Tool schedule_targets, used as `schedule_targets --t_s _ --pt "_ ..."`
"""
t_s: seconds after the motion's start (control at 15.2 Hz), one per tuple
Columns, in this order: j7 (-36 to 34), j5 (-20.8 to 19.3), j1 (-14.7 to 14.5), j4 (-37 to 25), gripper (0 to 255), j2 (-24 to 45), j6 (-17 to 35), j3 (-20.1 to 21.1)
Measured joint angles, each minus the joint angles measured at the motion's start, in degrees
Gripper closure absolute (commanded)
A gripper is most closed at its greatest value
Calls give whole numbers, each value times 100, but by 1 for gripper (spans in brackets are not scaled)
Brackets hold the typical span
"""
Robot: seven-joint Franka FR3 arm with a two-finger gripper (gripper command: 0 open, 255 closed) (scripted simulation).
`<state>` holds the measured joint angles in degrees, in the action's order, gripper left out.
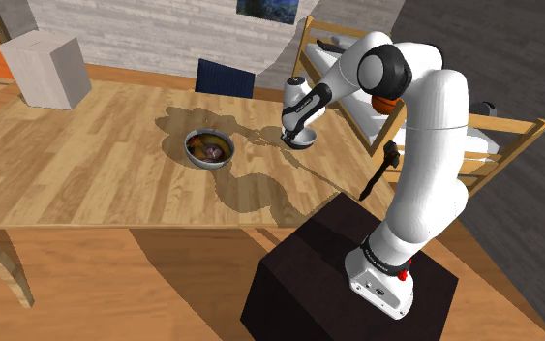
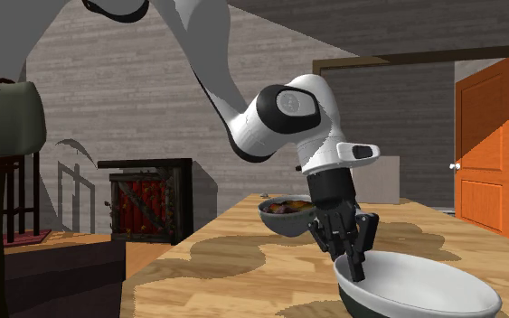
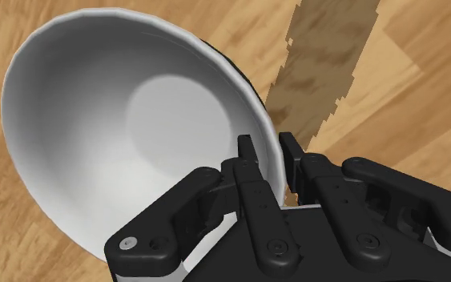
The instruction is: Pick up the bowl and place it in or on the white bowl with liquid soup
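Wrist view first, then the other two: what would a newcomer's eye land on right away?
A big plain white bowl looms close in the wrist view on the wooden table, with the black jaws clasping its rim, one inside and one outside. In the shoulder view a grey bowl with brownish contents sits on the table to the left of the white arm. A bright orange door stands at the second exterior view's right.
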<state>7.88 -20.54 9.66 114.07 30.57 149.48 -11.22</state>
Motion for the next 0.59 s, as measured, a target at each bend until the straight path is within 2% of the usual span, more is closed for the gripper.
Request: schedule_targets --t_s 0.59 --pt "149 58 10 26 255 -415 -377 30"
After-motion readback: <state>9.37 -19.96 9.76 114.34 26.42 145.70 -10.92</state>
